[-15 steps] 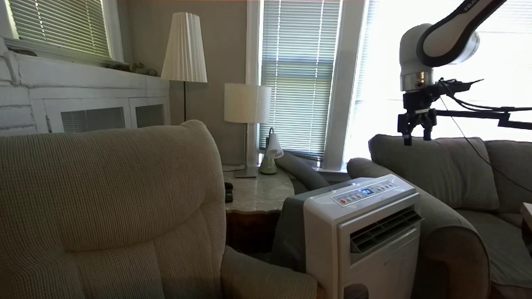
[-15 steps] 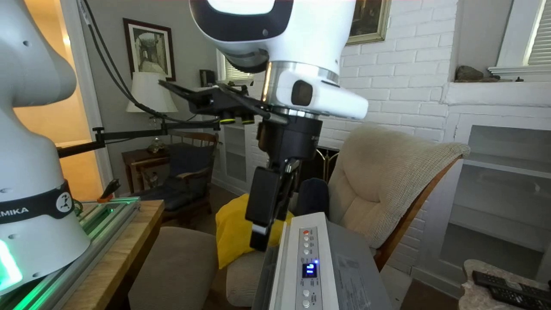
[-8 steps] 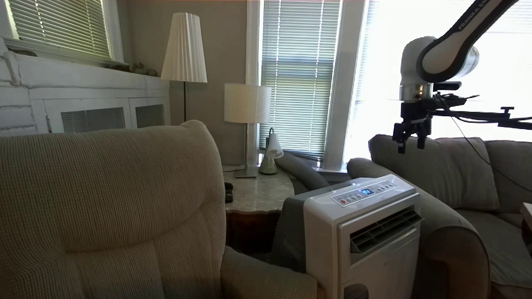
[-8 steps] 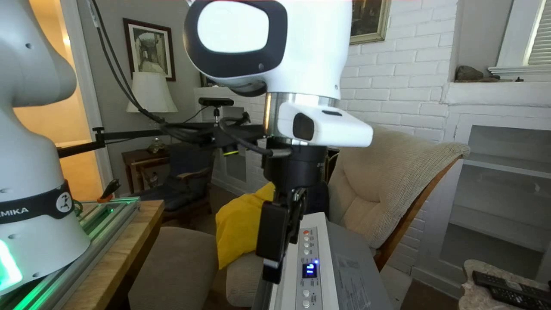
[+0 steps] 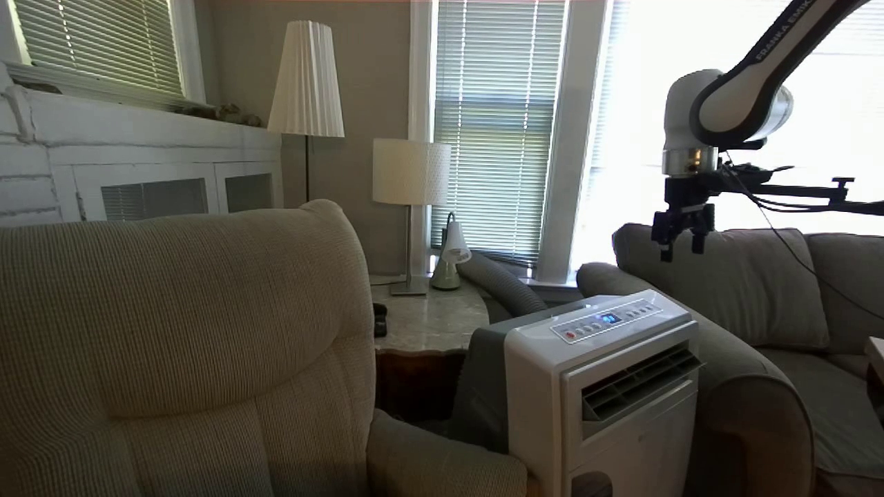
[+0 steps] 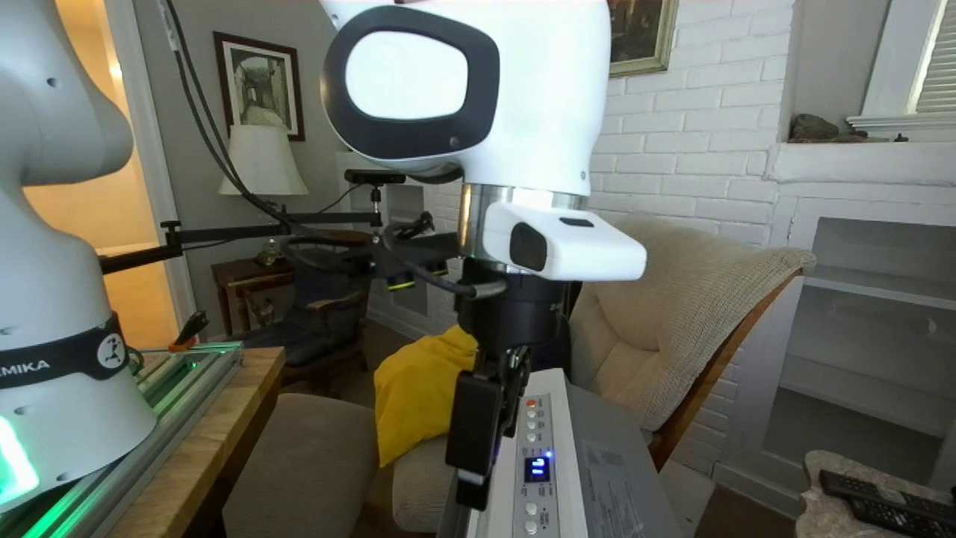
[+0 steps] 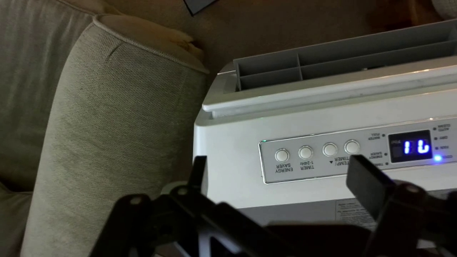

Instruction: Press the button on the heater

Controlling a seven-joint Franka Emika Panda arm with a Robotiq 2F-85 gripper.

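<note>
Hovering above the white heater [image 5: 601, 400], the black fingers [image 7: 371, 185] are pointing down, spread apart; the heater, its display [image 7: 410, 146] glowing blue, is standing between a beige armchair [image 5: 228, 345] and a sofa [image 5: 753, 331].

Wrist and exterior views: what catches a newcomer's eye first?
It would probably land on the glowing blue display atop the heater, near the wrist view's right edge. Next comes the black pincer, spread open along that view's bottom. Then there's the yellow cushion, partly behind the pincer in an exterior view.
</note>
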